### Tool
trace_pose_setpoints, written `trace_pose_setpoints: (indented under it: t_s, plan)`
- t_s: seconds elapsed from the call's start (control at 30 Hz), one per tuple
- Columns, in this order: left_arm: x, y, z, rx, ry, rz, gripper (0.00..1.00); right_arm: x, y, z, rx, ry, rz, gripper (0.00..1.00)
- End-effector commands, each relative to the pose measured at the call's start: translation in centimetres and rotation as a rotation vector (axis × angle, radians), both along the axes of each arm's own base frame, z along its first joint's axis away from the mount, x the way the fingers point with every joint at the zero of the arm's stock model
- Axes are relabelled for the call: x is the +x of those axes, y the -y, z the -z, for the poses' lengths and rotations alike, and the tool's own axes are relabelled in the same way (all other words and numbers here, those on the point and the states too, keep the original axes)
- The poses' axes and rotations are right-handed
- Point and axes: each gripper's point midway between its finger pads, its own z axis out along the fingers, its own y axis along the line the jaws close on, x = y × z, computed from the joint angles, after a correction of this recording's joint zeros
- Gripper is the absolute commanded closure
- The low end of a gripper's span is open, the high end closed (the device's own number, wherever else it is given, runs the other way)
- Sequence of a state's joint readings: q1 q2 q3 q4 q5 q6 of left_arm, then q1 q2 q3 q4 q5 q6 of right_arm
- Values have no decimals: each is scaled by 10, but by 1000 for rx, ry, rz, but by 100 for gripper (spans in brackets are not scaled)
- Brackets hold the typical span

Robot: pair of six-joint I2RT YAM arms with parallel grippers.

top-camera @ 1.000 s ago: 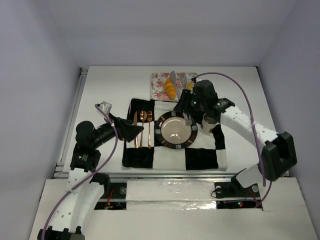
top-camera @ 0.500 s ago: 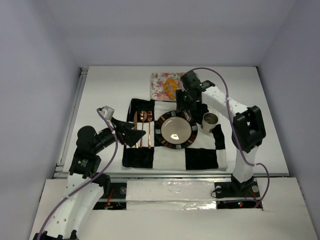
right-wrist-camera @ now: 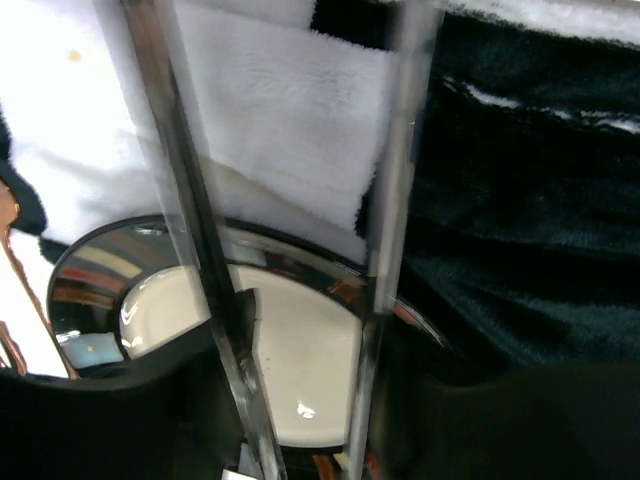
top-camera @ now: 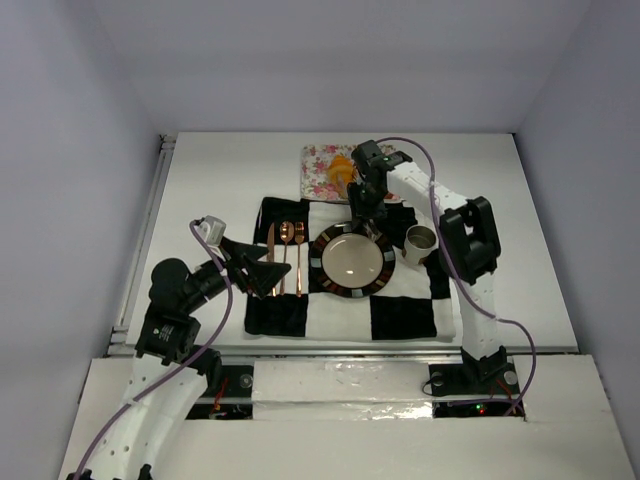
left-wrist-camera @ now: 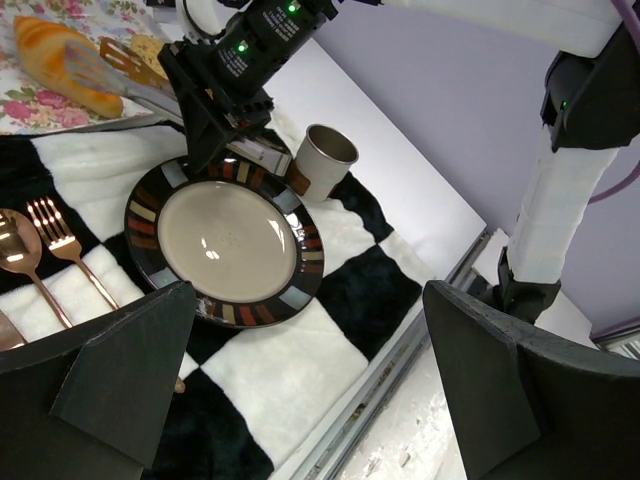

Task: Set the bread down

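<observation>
The orange-yellow croissant (top-camera: 341,166) lies on a floral napkin (top-camera: 317,172) behind the plate; it also shows in the left wrist view (left-wrist-camera: 55,55). The toasted slice (left-wrist-camera: 148,47) peeks out beside it, partly hidden by metal tongs (left-wrist-camera: 135,72). My right gripper (top-camera: 360,205) is shut on the tongs over the plate's far rim, and their arms reach toward the bread. In the right wrist view the gripper (right-wrist-camera: 300,400) holds the two tong arms (right-wrist-camera: 195,230), and no bread shows. My left gripper (left-wrist-camera: 307,290) is open and empty, high over the mat's left part (top-camera: 268,270).
A striped-rim plate (top-camera: 352,262) sits on a black-and-white checked mat (top-camera: 400,315). A metal cup (top-camera: 420,243) stands right of the plate. Copper cutlery (top-camera: 285,255) lies left of it. A rail (top-camera: 140,250) runs along the table's left edge.
My right gripper has come down over the plate's far rim next to the napkin, and now covers part of the croissant. My left gripper has hardly moved.
</observation>
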State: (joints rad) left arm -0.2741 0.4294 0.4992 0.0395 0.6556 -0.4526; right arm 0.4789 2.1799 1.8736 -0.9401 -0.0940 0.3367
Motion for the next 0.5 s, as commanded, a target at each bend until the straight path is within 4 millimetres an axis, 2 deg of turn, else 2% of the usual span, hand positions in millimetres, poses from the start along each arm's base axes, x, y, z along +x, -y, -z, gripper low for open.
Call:
trace_pose_setpoints:
  t_s: [0.0,0.1,0.2,0.23,0.33,0.37,0.43,0.47]
  plan:
    - [-2,1,-9,-3,56,6,3,5,-3,-12,24,3,-16,54]
    - [-2,1,-10,-3,57,2,3,6,-4,-16,34,13,-6,64]
    - [-2,0,-10,-4,60,1,3,7,-8,-42,87,76,10,65]
    - [-2,1,-10,-5,58,1,3,6,-9,-59,119,116,11,66]
    - [-2,1,-9,-3,56,1,3,3,-12,-88,176,171,17,68]
    - [-1,1,-9,-2,53,2,3,-4,-9,-102,195,196,19,68]
    - [-1,1,-8,-3,50,0,3,-14,-12,-116,248,220,9,68]
    - [-1,1,-8,-2,51,2,3,-29,-7,-120,264,219,11,68]
